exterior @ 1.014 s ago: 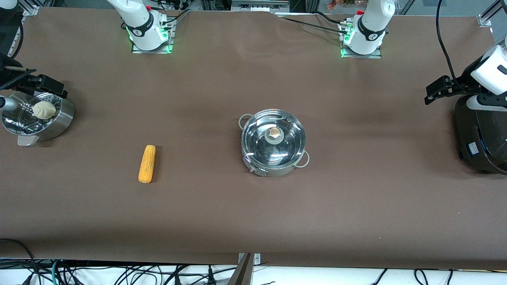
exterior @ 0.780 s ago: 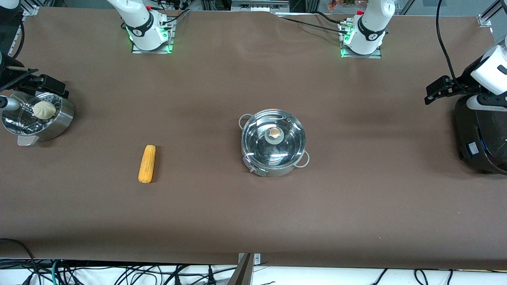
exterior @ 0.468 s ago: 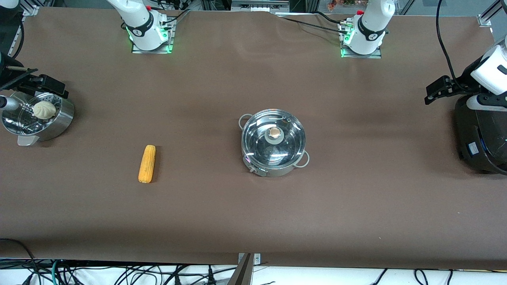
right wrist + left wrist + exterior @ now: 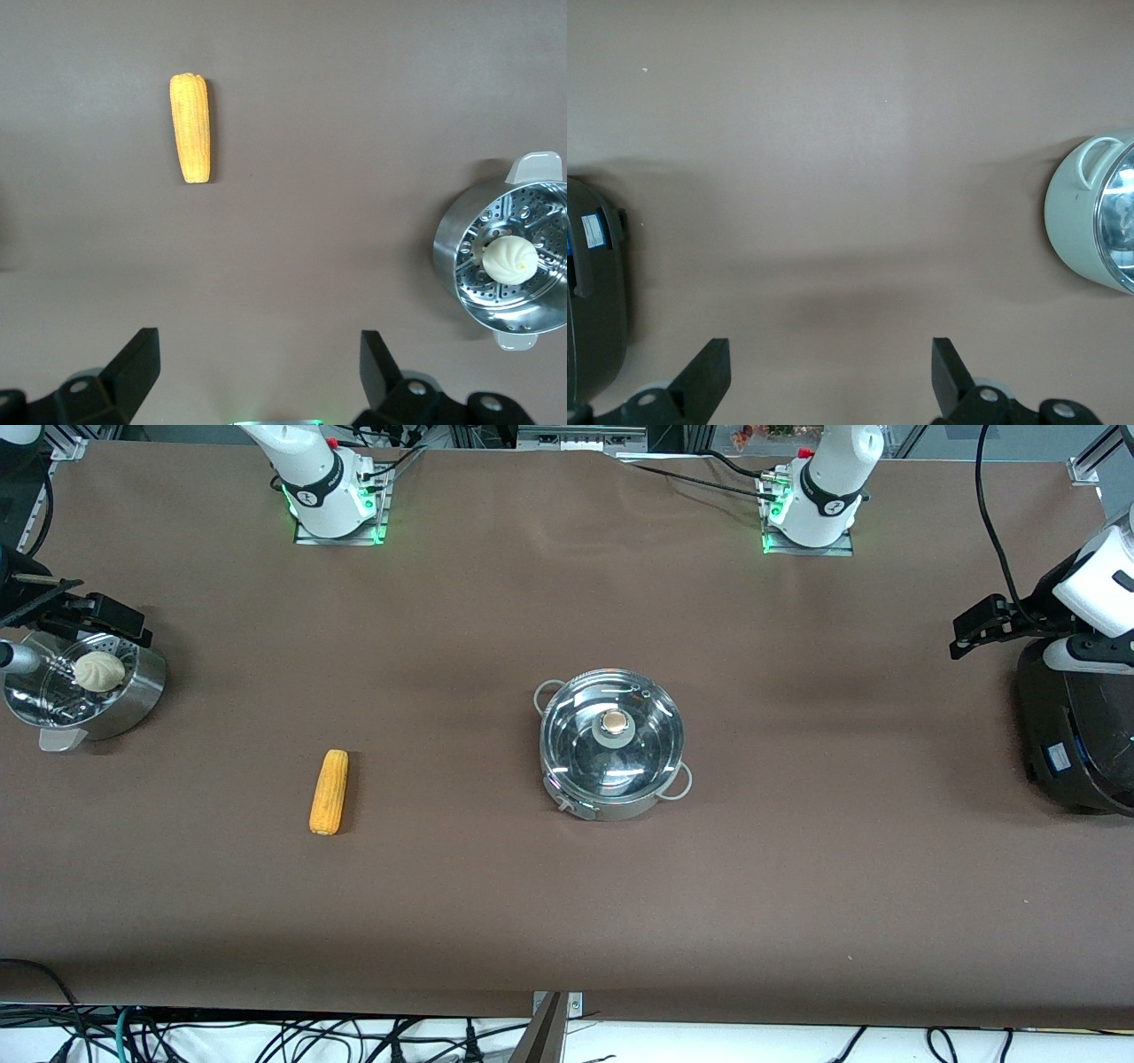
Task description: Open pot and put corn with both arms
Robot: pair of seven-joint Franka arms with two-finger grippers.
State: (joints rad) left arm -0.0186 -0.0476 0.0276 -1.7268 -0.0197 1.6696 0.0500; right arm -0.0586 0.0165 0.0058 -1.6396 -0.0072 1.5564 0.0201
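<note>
The steel pot stands mid-table with its glass lid on, knob on top. Its side also shows in the left wrist view. The corn lies on the table toward the right arm's end, also in the right wrist view. My right gripper is open and empty, held high over the table near its base; in the front view it shows by the steamer bowl. My left gripper is open and empty, high over the left arm's end.
A perforated steel steamer bowl with a pale bun stands at the right arm's end; bowl and bun show in the right wrist view. A big black rice cooker stands at the left arm's end, also in the left wrist view.
</note>
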